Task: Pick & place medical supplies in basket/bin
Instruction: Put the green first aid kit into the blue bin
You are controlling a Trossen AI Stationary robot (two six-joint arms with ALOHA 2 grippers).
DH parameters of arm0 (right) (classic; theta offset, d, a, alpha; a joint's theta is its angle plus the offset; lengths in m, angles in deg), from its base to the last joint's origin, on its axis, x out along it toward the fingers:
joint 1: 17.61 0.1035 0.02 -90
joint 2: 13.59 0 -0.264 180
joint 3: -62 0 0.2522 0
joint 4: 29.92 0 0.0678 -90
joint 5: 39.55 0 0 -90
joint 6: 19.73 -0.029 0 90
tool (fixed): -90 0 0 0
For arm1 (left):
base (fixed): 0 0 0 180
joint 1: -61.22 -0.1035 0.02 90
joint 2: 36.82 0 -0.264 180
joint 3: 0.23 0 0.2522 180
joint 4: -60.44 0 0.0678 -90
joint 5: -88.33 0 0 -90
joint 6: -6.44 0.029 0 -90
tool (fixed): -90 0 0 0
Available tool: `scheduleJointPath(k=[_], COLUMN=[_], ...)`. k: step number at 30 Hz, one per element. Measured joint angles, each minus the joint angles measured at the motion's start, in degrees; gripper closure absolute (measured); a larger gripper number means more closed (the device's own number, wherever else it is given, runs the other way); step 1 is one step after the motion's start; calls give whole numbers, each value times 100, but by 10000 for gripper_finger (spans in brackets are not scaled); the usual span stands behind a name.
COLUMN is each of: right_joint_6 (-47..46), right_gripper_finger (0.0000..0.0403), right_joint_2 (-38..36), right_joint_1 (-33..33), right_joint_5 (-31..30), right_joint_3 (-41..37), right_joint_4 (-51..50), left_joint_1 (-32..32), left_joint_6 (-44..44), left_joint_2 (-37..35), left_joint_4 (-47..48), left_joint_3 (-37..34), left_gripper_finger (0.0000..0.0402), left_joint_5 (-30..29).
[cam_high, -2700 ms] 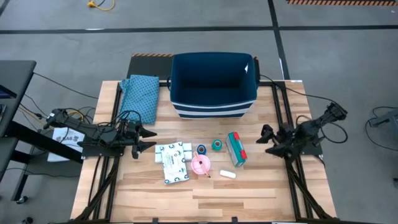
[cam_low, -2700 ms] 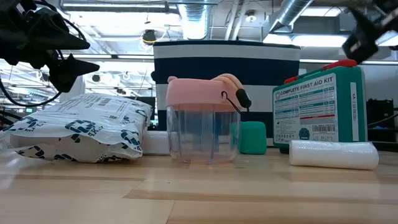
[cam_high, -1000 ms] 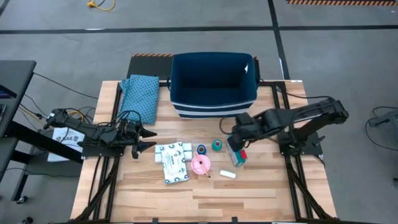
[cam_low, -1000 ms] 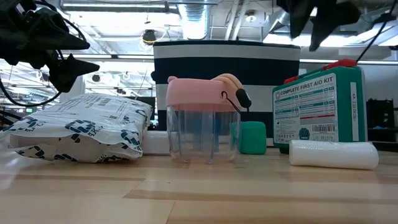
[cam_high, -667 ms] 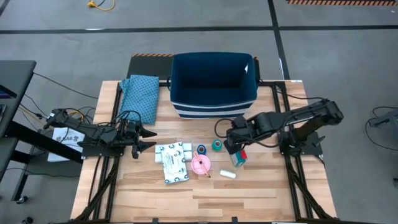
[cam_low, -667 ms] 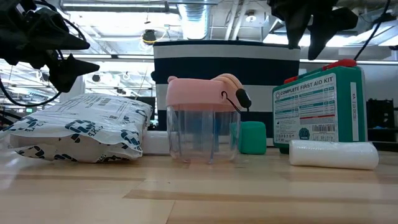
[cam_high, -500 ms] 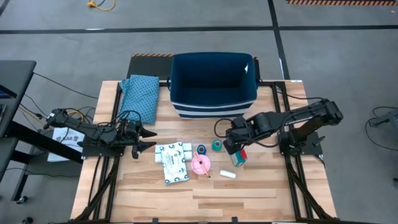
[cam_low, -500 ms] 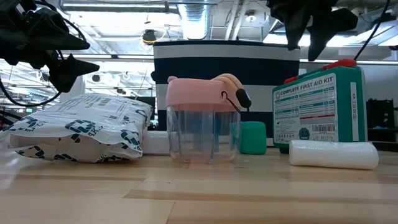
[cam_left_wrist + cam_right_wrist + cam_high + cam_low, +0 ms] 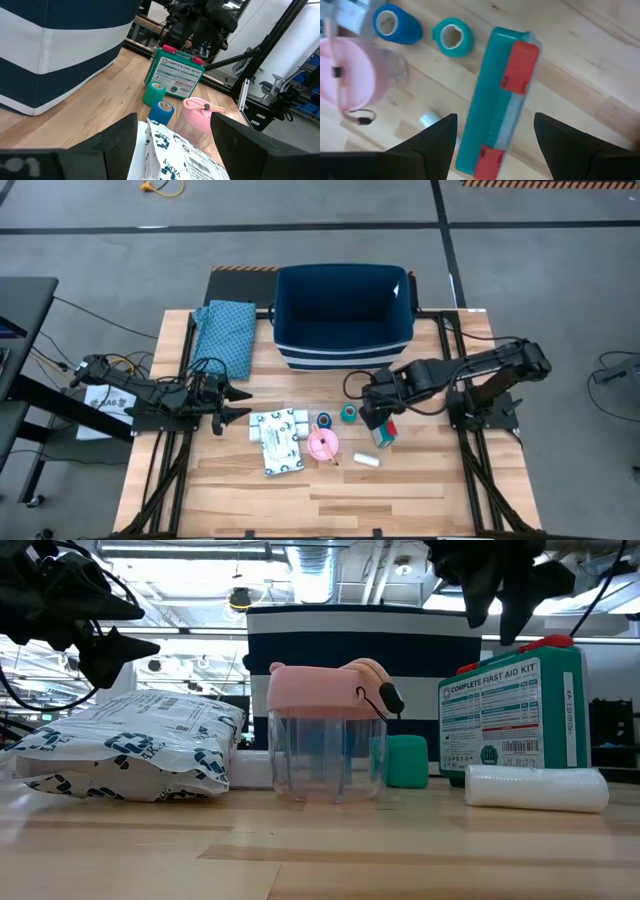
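Observation:
The teal-and-red first aid box stands on its long edge on the table. My right gripper hangs open just above it, a finger on either side of its middle, touching nothing. A pink-lidded clear cup, a blue roll, a teal roll, a white roll, a white packet and a white tray lie nearby. The navy bin stands at the far edge. My left gripper waits open, left of the tray.
A teal patterned folded cloth lies left of the bin. Black frame rails run along both sides of the table. Bare wood shows along the near edge. The supplies sit close together between the two grippers.
My right gripper has moved a little toward the table's left edge and come lower over the teal-and-red box, staying open. The box and the other supplies have stayed in place.

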Motion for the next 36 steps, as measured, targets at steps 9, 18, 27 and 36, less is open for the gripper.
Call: scheduleJointPath(k=[9,18,27,36], right_joint_6=[91,413,693,1060], right_gripper_finger=[147,147,147,147], right_joint_2=[20,701,938,1148], right_joint_1=[-8,-6,-8,-55], right_joint_5=[1,190,250,273], right_joint_3=[-36,-43,-35,-36], right_joint_4=[-39,-49,-5,151], left_joint_1=[-1,0,-2,-1], left_joint_6=[0,1,1,1], left_joint_2=[0,-2,-2,0], left_joint_4=[-1,-16,-23,-27], left_joint_3=[0,0,0,0], left_gripper_finger=[161,161,161,161], left_joint_5=[0,0,0,1])
